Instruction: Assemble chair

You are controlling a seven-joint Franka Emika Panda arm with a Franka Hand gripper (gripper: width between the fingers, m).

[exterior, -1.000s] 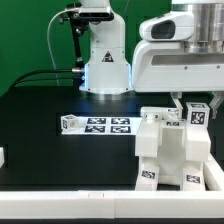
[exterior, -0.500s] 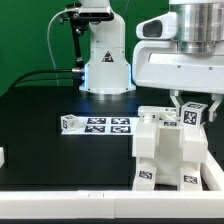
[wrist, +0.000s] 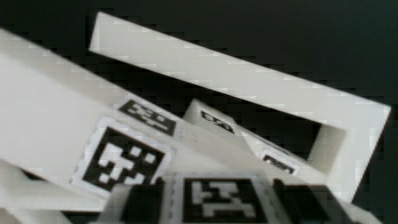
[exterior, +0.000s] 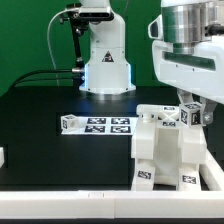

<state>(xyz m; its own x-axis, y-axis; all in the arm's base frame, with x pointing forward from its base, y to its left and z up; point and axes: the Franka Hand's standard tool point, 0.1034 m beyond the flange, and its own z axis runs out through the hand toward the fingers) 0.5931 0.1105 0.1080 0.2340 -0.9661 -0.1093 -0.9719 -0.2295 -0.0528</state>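
The partly built white chair stands on the black table at the exterior view's right, with marker tags on its faces. My gripper hangs over its top right corner and is shut on a small white tagged piece that rests against the chair's top. In the wrist view the dark fingers clamp this tagged piece on both sides, my gripper being at the picture's lower edge. White chair panels with tags lie just beyond it.
The marker board lies flat in the middle of the table. The robot base stands behind it. A small white part sits at the exterior view's left edge. A white rim runs along the table's front.
The hand has turned about its own axis. The held piece has shifted slightly toward the exterior view's left, staying at the chair's top. The chair has moved slightly the same way.
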